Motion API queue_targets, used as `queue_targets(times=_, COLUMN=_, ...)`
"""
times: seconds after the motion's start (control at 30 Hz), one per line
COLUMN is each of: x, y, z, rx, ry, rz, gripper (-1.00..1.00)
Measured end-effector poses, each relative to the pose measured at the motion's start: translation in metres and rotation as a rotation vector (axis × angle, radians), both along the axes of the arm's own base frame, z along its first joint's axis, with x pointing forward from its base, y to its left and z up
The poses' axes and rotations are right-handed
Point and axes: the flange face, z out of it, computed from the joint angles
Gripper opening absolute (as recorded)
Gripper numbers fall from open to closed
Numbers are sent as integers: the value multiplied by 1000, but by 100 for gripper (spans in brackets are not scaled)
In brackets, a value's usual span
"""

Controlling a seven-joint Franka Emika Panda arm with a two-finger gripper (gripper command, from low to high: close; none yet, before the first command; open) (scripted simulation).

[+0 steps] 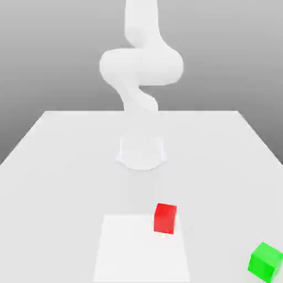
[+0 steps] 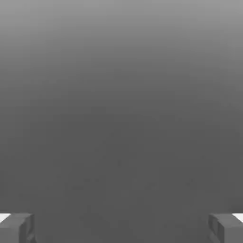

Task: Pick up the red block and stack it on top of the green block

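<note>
On the exterior view's left, the pale counter [image 1: 55, 166] is bare. Toward the middle, the white arm [image 1: 141, 66] rises from its round base [image 1: 141, 152] at the counter's far half, bending back on itself overhead. In front of the base lies a lighter square patch [image 1: 132, 249] on the counter surface. The red block [image 1: 164, 218] rests at that patch's far corner on the exterior view's right side, flat on the counter, nothing touching it. Further to the exterior view's right and nearer the camera sits the green block [image 1: 265, 261], well apart from the red one, also alone on the counter.

In the hand view, the pincer [image 2: 121, 228] stands wide apart, its two grey fingertips [image 2: 16, 228] at opposite edges with nothing between them, over a plain grey surface.
</note>
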Motion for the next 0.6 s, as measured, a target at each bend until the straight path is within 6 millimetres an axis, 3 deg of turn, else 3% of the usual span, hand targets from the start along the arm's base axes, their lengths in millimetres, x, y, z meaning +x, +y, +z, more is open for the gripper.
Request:
queue_targets(times=0.13, x=37, y=15, z=-99, rx=29, ry=150, rz=-29, gripper=0)
queue_targets(times=0.3, x=49, y=32, z=-224, rx=55, ry=336, rz=-73, gripper=0)
queue_targets(times=0.43, x=30, y=42, z=-325, rx=67, ry=495, rz=-118, gripper=0)
queue_targets(times=0.6, x=-22, y=51, z=-447, rx=68, ry=694, rz=-182, gripper=0)
